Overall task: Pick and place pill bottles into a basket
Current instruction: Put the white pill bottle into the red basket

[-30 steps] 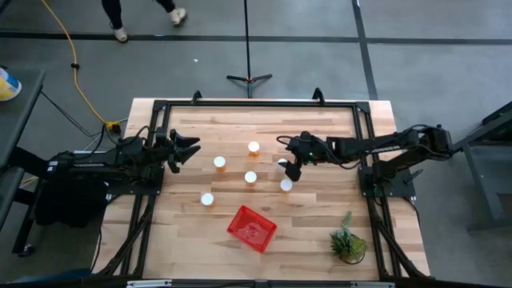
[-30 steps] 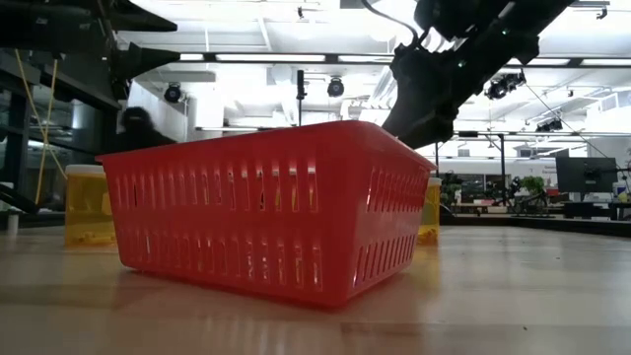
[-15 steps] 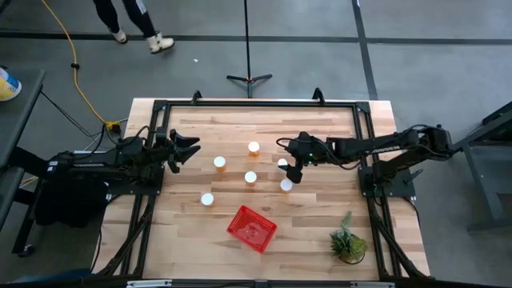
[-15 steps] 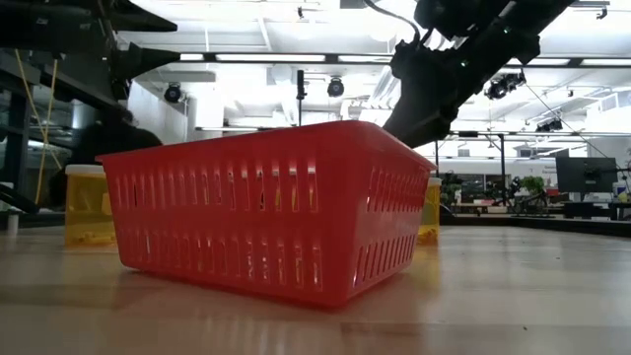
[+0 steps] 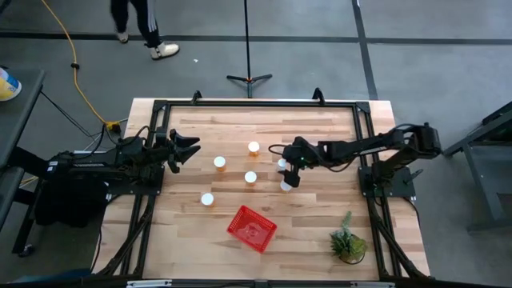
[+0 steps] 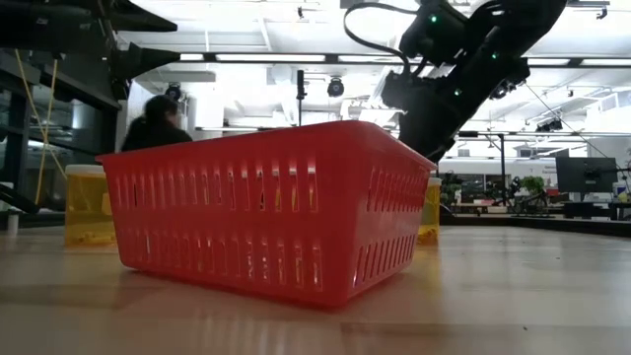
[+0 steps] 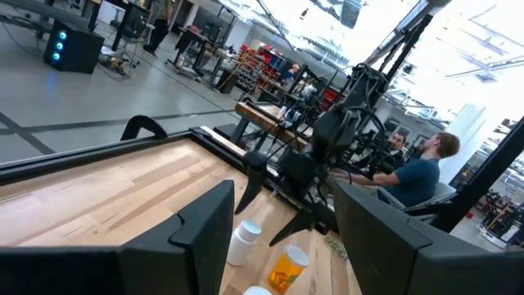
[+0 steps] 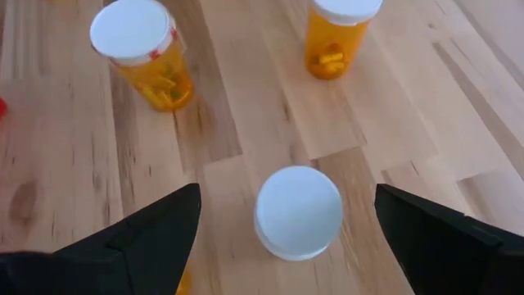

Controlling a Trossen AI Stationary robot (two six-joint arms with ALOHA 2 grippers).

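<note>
We record the right gripper point(image 5: 290, 175) spread wide, holding nothing, poised over the pill bottles point(image 5: 285, 186). In the right wrist view one white-capped bottle point(image 8: 298, 211) stands upright on the table point(image 5: 320, 128) directly between the two fingers point(image 8: 147, 233), untouched. Two more bottles point(image 8: 143, 51) stand beyond. The basket point(image 5: 252, 228) lies nearer the table's front edge, well apart. The left gripper point(image 5: 188, 150) waits at the left side, part open, empty.

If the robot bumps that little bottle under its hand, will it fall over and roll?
Probably. The bottle stands upright, taller than wide, so a sideways bump may tip it. Its round shape would likely roll. It looks light, with few pills inside its neighbour.
</note>
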